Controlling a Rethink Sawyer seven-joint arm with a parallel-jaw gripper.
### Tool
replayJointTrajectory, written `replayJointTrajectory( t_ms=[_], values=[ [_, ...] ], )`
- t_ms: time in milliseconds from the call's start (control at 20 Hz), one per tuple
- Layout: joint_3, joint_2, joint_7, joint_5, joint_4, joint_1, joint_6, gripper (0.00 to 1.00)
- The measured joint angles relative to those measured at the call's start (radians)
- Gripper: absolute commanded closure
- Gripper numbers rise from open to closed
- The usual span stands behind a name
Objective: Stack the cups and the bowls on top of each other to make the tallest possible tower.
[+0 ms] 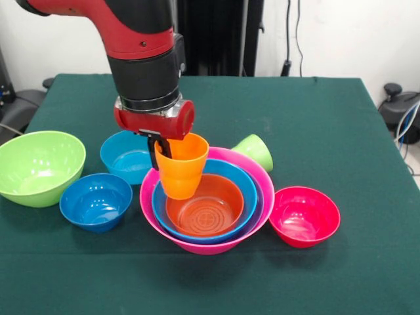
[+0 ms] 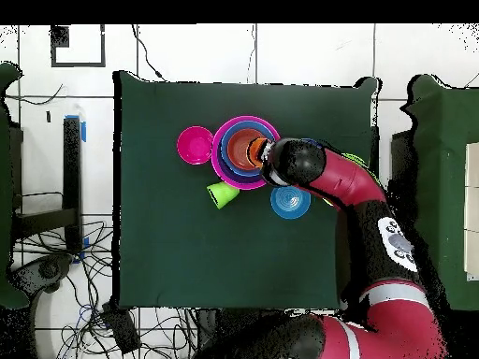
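My gripper [image 1: 161,152] is shut on the rim of the orange cup [image 1: 182,172], with one dark finger [image 1: 153,156] outside the wall. The cup hangs upright over the left part of the tower. The tower is the big pink bowl [image 1: 197,247] with a blue bowl [image 1: 247,181] and an orange bowl [image 1: 211,211] nested inside. I cannot tell whether the cup's base touches the orange bowl. The lime green cup [image 1: 254,151] lies on its side behind the tower. In the overhead view the arm covers part of the tower [image 2: 232,161] and the orange cup [image 2: 258,150].
A large lime green bowl [image 1: 38,165] stands at the left. A dark blue bowl [image 1: 96,201] and a sky blue bowl [image 1: 125,156] sit between it and the tower. A red-pink bowl [image 1: 304,215] stands right of the tower. The cloth-covered table [image 1: 315,125] spreads behind.
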Motion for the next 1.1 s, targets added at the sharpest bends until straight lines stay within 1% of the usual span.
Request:
replayJointTrajectory(
  t_ms=[400,1100],
  values=[
    [0.002,0.001,0.0,0.0,0.021,0.001,-0.011,1.0],
    [0.008,0.005,0.0,0.004,0.023,0.014,-0.076,1.0]
  ],
)
